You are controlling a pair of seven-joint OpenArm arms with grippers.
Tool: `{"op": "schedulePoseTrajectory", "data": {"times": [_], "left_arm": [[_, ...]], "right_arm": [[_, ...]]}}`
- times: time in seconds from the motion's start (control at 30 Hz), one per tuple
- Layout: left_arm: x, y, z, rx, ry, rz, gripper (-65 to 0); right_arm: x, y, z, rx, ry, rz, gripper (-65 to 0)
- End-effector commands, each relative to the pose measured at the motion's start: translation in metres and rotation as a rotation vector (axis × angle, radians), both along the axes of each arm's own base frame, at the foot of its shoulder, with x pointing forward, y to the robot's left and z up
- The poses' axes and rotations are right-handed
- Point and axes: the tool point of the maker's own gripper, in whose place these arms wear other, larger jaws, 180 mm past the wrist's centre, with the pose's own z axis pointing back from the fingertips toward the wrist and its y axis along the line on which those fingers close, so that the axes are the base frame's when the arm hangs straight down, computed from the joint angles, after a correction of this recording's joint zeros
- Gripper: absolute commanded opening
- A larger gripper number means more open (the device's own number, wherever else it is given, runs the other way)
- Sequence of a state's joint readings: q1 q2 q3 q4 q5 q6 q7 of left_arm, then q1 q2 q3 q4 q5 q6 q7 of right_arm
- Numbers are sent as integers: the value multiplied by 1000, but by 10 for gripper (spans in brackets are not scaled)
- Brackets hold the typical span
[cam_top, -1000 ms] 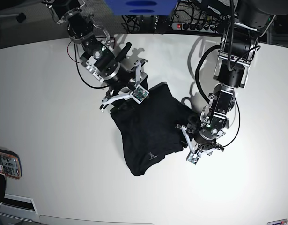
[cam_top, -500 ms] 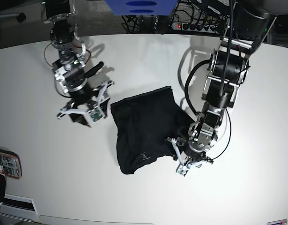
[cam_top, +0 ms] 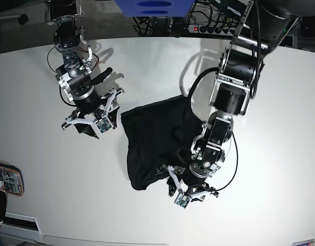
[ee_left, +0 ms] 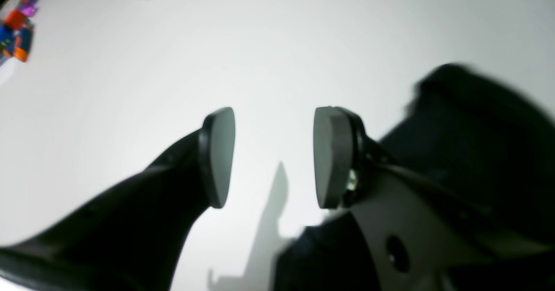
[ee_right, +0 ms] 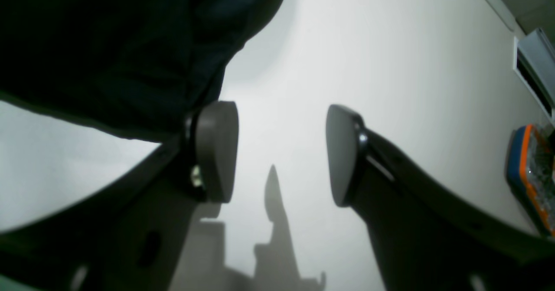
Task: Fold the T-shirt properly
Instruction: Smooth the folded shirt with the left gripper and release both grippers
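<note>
The T-shirt (cam_top: 154, 141) lies as a dark, partly folded heap near the middle of the white surface (cam_top: 280, 154), well away from every edge. The left pincer (cam_top: 190, 192) hovers at the near end of the garment, over its lower hem, and its pads stand apart with nothing between them; in its wrist view only bare surface shows in the gap, and the black cloth sits just beside one pad. The right pincer (cam_top: 90, 120) is off the garment, just beside its far left corner, also spread apart and empty.

What could go wrong: I judge that the fold is uneven and thick, so a pincer that closes at the hem may take several layers at once, or only the top one, and then the lifted cloth drags the heap crooked. Because the cloth is soft and wrinkled, a pull from one side alone may also open the fold again.

A small light label seems to show on the fabric near the near hem, but no writing can be read on it
</note>
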State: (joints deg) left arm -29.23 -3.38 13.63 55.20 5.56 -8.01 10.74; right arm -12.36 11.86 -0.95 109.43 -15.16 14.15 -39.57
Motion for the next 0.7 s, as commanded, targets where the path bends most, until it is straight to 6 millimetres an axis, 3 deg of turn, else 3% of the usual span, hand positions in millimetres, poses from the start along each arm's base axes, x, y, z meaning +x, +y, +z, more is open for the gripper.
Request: {"op": "schedulePoseTrajectory", "data": {"times": [0.0,0.1,0.2,0.33,0.43,0.53,0.67], "left_arm": [[14,2,41,0,-98,6,-368],[5,-15,38,33,-86,-41,-368],[-8,-23,-7,78,14,-74,-368],[-35,-66,-54,5,74,-144,-368],[-54,-99,-66,-50,95,-187,-368],[-73,-131,-77,-54,110,-260,-368],[-106,-149,-97,3,121,-371,-368]], "right_arm": [[8,-6,15,4,-56,-10,-339],[-4,-11,4,0,-20,-24,-339],[-21,-12,-9,0,28,-25,-339],[-16,-38,-4,-16,10,-93,-339],[-14,-51,-1,-26,1,-127,-339],[-14,-52,1,-25,-4,-129,-339],[-13,-56,1,-31,-7,-139,-339]]}}
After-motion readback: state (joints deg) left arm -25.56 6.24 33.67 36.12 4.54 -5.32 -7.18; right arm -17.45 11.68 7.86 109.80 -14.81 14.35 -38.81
